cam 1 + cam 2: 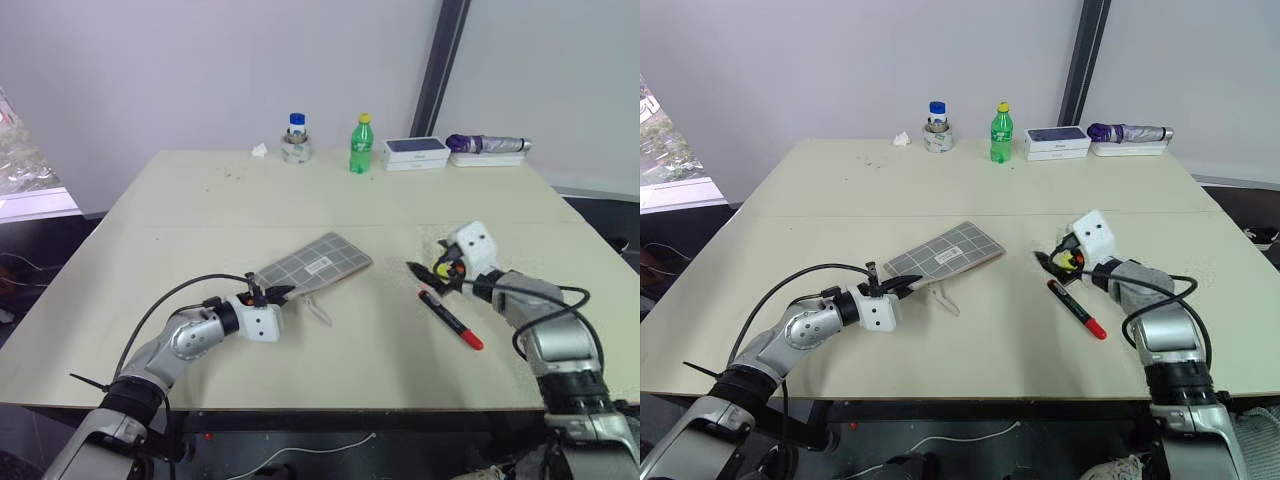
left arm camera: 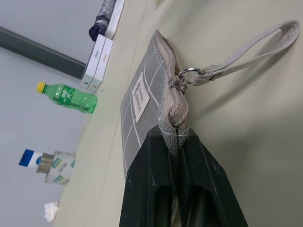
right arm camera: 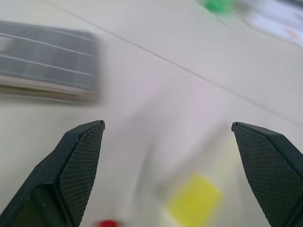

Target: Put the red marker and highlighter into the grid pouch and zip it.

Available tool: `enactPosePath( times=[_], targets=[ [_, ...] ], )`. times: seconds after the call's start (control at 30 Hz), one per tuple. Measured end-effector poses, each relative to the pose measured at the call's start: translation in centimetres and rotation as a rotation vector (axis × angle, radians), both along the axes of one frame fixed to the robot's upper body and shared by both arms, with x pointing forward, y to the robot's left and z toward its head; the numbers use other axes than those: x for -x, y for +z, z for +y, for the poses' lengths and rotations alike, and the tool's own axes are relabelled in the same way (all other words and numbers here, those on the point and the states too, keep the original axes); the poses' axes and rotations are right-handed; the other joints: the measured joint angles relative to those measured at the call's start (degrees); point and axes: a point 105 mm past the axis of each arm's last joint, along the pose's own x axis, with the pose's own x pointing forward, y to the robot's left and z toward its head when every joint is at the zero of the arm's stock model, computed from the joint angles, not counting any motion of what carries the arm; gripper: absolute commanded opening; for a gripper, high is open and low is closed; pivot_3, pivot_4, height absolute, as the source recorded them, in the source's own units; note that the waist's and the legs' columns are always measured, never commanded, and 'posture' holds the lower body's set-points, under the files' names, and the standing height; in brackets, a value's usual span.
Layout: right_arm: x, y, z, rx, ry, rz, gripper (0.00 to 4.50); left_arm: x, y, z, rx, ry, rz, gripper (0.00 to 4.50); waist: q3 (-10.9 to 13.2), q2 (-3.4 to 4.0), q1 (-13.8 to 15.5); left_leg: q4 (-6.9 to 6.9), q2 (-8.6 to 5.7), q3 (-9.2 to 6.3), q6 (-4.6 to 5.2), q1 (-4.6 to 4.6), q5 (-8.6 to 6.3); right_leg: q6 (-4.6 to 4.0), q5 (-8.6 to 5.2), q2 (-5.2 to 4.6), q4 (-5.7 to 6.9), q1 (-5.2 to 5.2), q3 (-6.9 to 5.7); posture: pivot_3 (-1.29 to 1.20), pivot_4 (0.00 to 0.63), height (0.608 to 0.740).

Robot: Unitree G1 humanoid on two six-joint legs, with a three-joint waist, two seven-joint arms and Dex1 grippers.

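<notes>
Left gripper (image 2: 177,142) jaws pinching grid pouch (image 1: 318,262) corner. Right gripper (image 3: 168,137) jaws spread wide; highlighter (image 3: 195,205) between, red marker (image 1: 450,319) just beside.

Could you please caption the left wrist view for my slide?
Left gripper pinches the grid pouch by its end, strap trailing on the table.

The beige table (image 1: 200,200) carries grid pouch (image 1: 320,262), red marker (image 1: 450,319), bottle (image 1: 361,145).

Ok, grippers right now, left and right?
Left gripper: shut on the grid pouch end.
Right gripper: open, holding nothing.
</notes>
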Motion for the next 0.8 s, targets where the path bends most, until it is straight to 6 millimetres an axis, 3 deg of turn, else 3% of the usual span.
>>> enactPosePath(
  times=[0.27,0.37,0.5,0.57,0.63,0.73,0.8],
  targets=[
    [-1.5,-2.8,-1.3,-0.058,-0.191,0.143,4.46,0.0,0.0,-0.1,-0.003,-0.008,-0.009,0.00,0.00,0.01,-0.02,-0.01,-0.01,0.03,0.01,-0.02,0.00,0.00,0.00,-0.01,0.00,-0.03,0.02,0.00,0.150,0.740],
    [-1.6,-3.2,-1.7,-0.072,-0.229,0.162,3.69,0.0,0.0,-0.1,-0.004,-0.006,-0.008,0.00,0.00,0.02,-0.08,-0.01,0.00,0.03,0.01,-0.02,0.00,0.00,0.00,-0.01,0.00,-0.03,0.02,0.00,0.150,0.740],
    [-1.6,-3.4,-1.5,-0.106,-0.234,0.174,1.64,0.0,0.0,0.0,0.002,-0.001,-0.009,0.00,0.00,0.02,-0.06,0.01,0.00,0.02,0.02,-0.02,0.00,0.00,0.00,-0.01,0.01,-0.02,0.02,0.00,0.150,0.740],
    [-1.7,-3.3,-1.2,-0.120,-0.211,0.170,0.91,0.0,0.0,0.0,0.008,0.004,-0.008,0.00,0.00,0.02,-0.06,0.00,0.00,0.02,0.02,-0.02,0.00,0.00,0.00,-0.01,0.01,-0.02,0.02,0.00,0.150,0.740],
    [-1.5,-2.8,0.0,-0.145,-0.124,0.143,0.94,0.0,0.1,0.2,0.021,0.015,0.000,0.00,0.01,0.03,-0.18,-0.02,0.00,0.02,0.02,-0.03,0.00,0.00,0.00,-0.01,0.00,-0.06,0.03,0.00,0.150,0.740],
    [-0.1,-0.1,4.9,-0.121,0.214,-0.004,0.94,-0.1,0.1,0.2,0.026,0.020,0.004,0.00,0.03,0.06,-0.63,-0.04,-0.01,0.02,0.03,-0.05,-0.01,0.01,0.00,0.00,0.00,-0.09,0.03,0.00,0.150,0.740],
    [1.5,0.6,7.3,-0.061,0.398,-0.050,0.94,-0.1,0.1,0.0,0.030,0.016,0.005,0.00,0.03,0.04,-0.67,-0.01,-0.01,-0.02,0.03,-0.05,-0.01,0.01,-0.01,0.00,-0.01,-0.03,-0.02,0.00,0.150,0.740]
  ],
)
